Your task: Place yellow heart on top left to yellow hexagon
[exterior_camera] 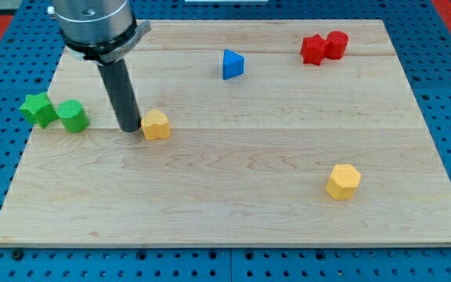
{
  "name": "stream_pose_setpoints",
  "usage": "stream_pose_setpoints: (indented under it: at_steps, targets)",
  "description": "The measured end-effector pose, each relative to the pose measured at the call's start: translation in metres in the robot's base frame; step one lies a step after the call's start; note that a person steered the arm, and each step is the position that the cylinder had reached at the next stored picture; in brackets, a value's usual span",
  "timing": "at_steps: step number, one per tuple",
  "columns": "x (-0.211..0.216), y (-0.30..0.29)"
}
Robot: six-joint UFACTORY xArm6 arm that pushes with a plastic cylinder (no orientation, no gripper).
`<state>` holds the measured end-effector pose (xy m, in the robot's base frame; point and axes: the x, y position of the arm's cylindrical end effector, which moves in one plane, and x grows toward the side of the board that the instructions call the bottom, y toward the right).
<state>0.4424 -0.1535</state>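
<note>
The yellow heart (156,124) lies on the wooden board at the view's left of centre. The yellow hexagon (343,182) lies far off at the view's lower right. My tip (130,128) stands right at the heart's left side, touching it or nearly so. The dark rod rises from there to the metal arm end at the view's top left.
A green star (37,109) and a green cylinder (73,116) sit together at the board's left edge. A blue triangle (232,64) lies at top centre. Two red blocks (324,48) touch each other at the top right. The wooden board (233,211) rests on a blue pegboard.
</note>
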Motion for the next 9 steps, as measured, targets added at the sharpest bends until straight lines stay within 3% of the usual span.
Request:
stream_pose_setpoints:
  at_steps: [2,5,6,8,9]
  targets:
    - [-0.014,-0.042]
    - [0.081,-0.055]
    - [0.049,-0.047]
    - [-0.021,0.037]
    - [-0.007,0.099]
